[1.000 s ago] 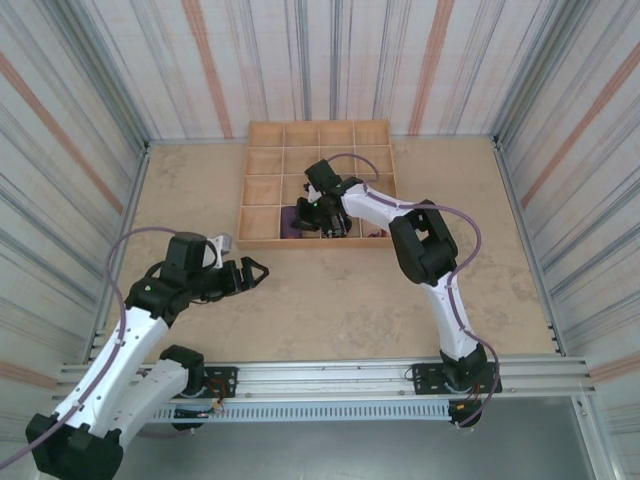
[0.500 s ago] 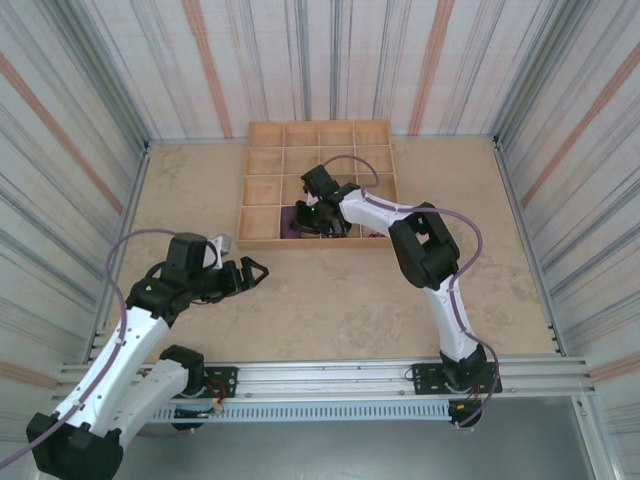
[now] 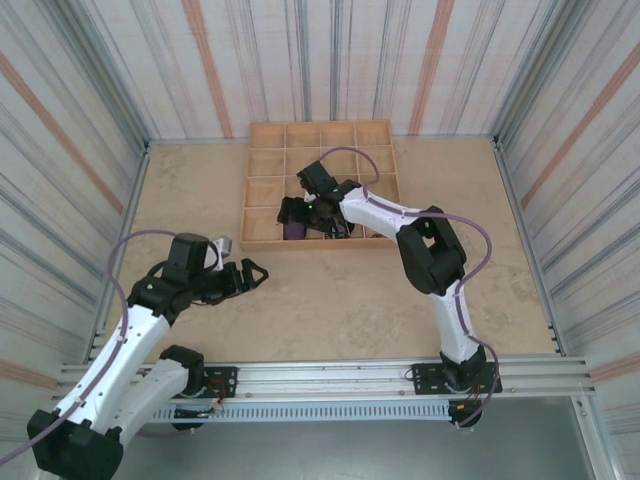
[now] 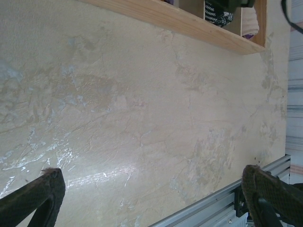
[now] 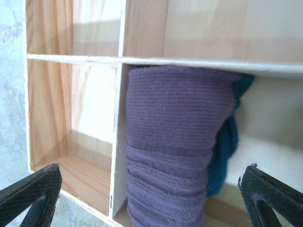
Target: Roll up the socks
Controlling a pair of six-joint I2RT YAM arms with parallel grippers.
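Left tool (image 3: 252, 274): wide open, empty, over the counter (image 3: 330, 300) toward its near left corner.
Purple sock (image 5: 175, 142): bundled in a near-edge compartment of the wooden tray (image 3: 262, 160).
Right tool (image 3: 300, 212): wide open, empty, just above the sock.
Handling: soft, light, springy; probably best pinched across the bundle's middle.

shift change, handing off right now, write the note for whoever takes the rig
Left gripper: open over bare table, holding nothing.
Right gripper: open at the tray, straddling the purple sock, not gripping.
Purple sock: bundled in a near-row compartment. Striped sock: also in the tray.
Left to do: back the right arm out, check every sock is rolled.
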